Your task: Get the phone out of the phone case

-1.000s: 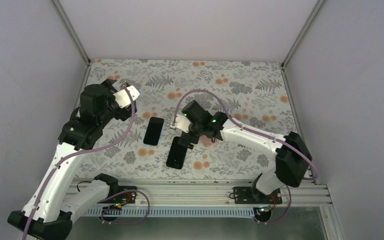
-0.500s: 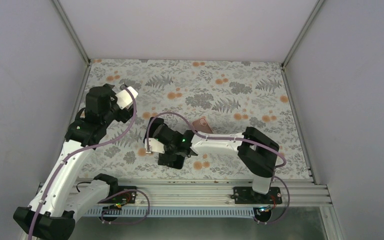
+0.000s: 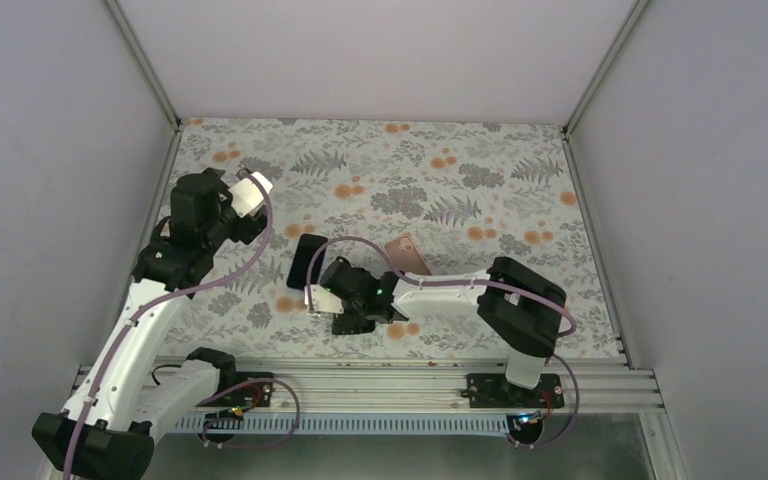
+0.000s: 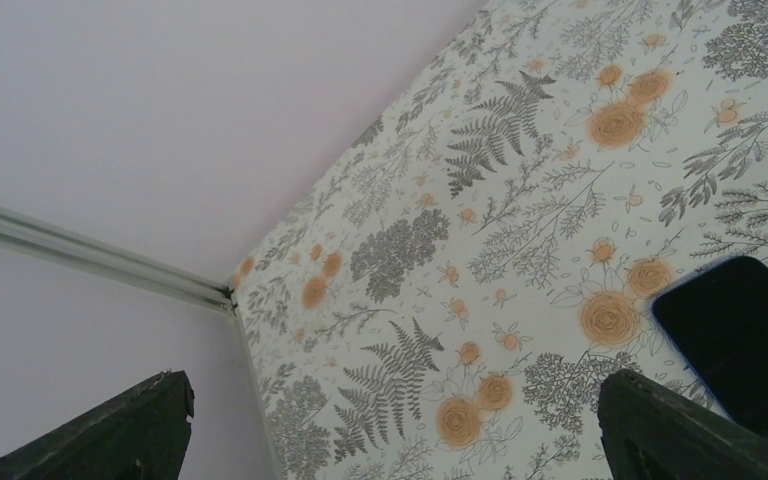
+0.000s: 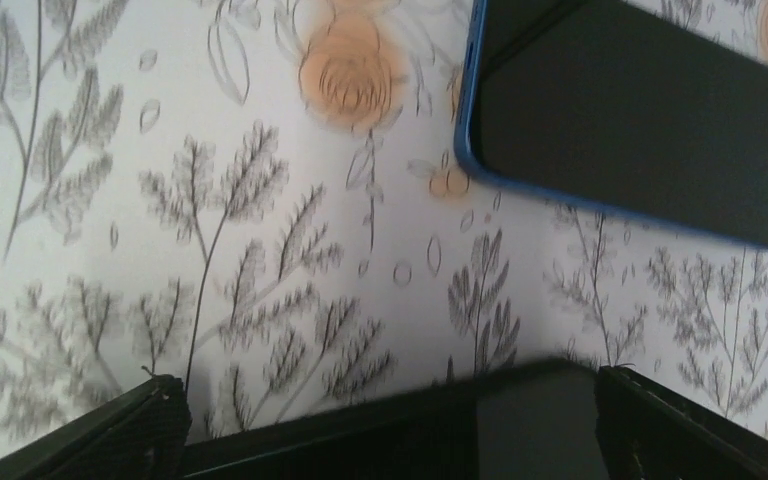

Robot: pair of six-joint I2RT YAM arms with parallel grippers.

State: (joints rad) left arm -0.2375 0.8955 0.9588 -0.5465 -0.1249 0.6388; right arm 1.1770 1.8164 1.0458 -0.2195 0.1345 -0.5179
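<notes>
Right gripper [image 5: 390, 400] sits low over a black slab [image 5: 520, 415] close to the front rail [image 3: 410, 375], jaws wide, nothing in them. Just beyond: blue-rimmed phone [image 3: 307, 258] flat on the mat [image 3: 520, 190], nothing touching it. Blue rim reads as the case, so I'd call extraction not started, can't confirm. Pink piece [image 3: 407, 252] lies right of it, apart. Left gripper [image 4: 400, 420] raised at far left, wide open, empty, near the side wall [image 3: 60, 200]. Far and right mat free for moves.
</notes>
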